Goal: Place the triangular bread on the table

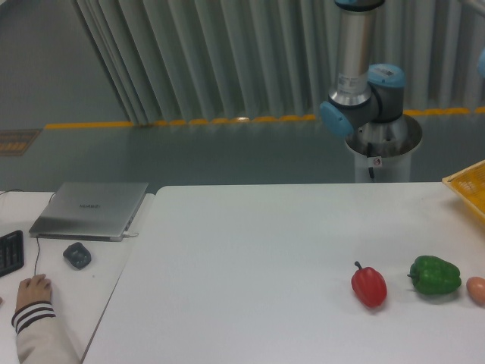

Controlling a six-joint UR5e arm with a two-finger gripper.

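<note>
From my remote seat I see only the arm (355, 68) rising out of the top right of the frame above its pedestal; the gripper itself is out of the picture, so I cannot say whether it is released or clenched, and the triangular bread shows nowhere in view, so I cannot place it relative to the tool. The table (250, 258) fills the lower centre and right, and on it at lower right sit a red pepper (369, 286), a green pepper (435, 275) just beside it, and a small peach-coloured item (477, 290) cut by the right edge. A yellow tray (470, 186) pokes in at the right edge, and at lower left a narrower desk (98, 288) carries a laptop (91, 208), a mouse (76, 254) and a person's hand (32, 291).
</note>
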